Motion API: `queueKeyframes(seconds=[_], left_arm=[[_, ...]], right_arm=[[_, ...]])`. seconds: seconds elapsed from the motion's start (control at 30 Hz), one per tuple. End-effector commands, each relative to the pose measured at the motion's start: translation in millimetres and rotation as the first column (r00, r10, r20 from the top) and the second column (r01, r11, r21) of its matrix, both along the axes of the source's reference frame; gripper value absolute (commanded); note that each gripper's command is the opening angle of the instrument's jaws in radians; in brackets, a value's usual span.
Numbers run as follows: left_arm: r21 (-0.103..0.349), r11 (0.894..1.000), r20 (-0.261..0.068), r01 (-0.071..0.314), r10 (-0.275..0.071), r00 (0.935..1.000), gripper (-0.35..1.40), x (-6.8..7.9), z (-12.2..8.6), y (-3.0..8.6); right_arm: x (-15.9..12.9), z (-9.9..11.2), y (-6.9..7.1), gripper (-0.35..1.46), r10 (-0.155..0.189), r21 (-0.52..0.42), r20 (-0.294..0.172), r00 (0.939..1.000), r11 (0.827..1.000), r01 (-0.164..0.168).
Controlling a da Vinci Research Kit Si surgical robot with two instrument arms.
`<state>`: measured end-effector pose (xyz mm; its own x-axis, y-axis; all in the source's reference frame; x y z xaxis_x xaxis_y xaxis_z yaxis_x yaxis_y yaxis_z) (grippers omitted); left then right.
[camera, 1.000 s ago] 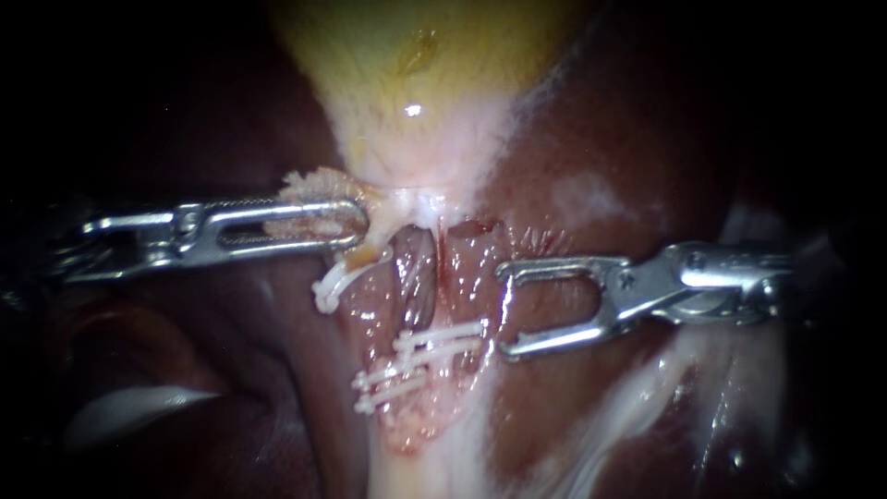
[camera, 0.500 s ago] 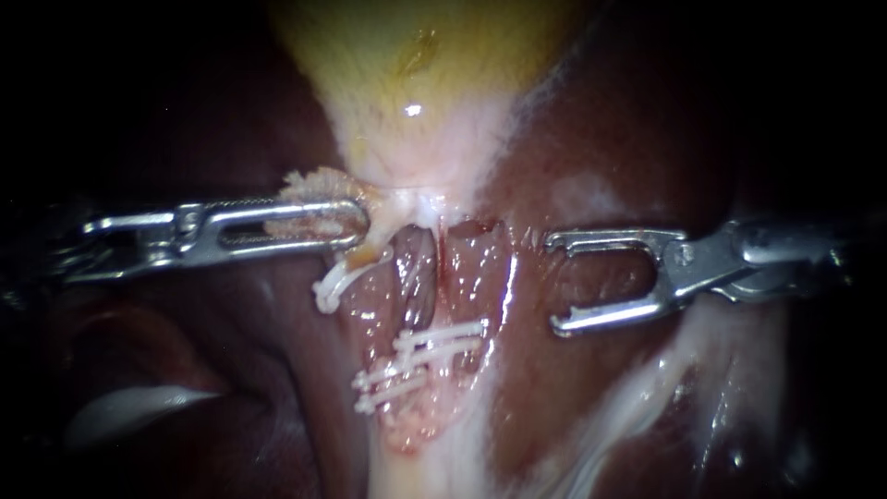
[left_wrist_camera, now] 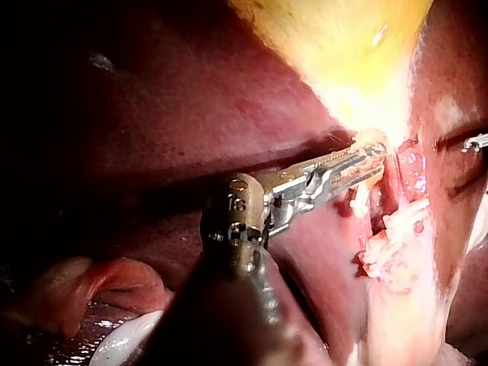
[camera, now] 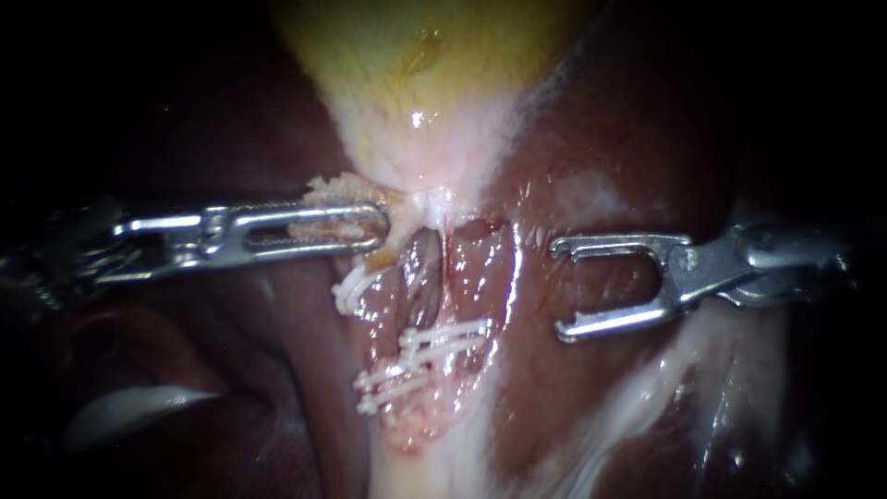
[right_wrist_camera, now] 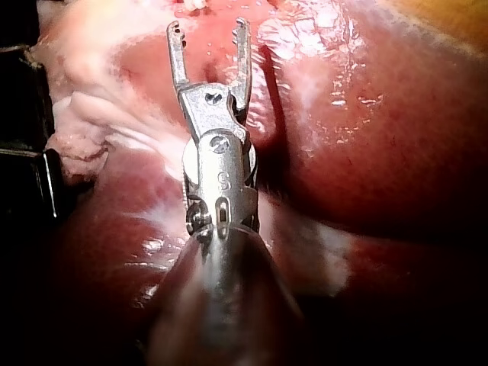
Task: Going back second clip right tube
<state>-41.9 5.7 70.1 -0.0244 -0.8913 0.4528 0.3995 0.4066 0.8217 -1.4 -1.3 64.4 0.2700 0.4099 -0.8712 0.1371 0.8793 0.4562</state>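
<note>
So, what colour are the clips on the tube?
The clips are white, clearest in the endoscope view.

Left instrument (camera: 377,228): was of polished silver steel, its hand a pair of long, narrow, slotted jaws with finely ridged inner faces, joined by a round pivot pin to a stepped, engraved wrist block on a dark, dull shaft. Right instrument (camera: 561,288): was of the same bright steel, its hand a pair of shorter, thin jaws with small hooked tips. Its clevis carried two round screw heads, an oblong slot and an engraved mark, ahead of a dark grey tubular shaft.
</note>
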Motion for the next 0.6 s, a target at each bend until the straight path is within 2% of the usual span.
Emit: queueKeyframes(seconds=[0.03, 0.2, 0.3, 0.6], left_arm=[[0.002, 1.000, -0.005, -0.005, 0.005, 1.0000, -0.35, -0.4, 0.6, 0.0], [0.007, 1.000, -0.012, -0.015, 0.015, 0.9998, -0.35, -1.3, 2.4, 0.2], [0.012, 1.000, -0.013, -0.015, 0.015, 0.9998, -0.35, -1.4, 3.0, 0.5], [0.017, 1.000, -0.017, -0.015, 0.015, 0.9997, -0.35, -1.6, 3.8, 0.6]], right_arm=[[0.0, 0.0, 0.0, 0.50, 0.000, 0.000, 0.000, 1.0000, 1.000, 0.000], [0.0, -0.1, -0.1, 0.50, 0.000, 0.000, 0.000, 1.0000, 1.000, 0.000], [0.0, -0.1, -0.1, 0.50, 0.000, 0.000, 0.000, 1.0000, 1.000, 0.000], [0.1, -0.4, -0.1, 0.50, 0.000, 0.001, 0.000, 1.0000, 1.000, 0.000]])
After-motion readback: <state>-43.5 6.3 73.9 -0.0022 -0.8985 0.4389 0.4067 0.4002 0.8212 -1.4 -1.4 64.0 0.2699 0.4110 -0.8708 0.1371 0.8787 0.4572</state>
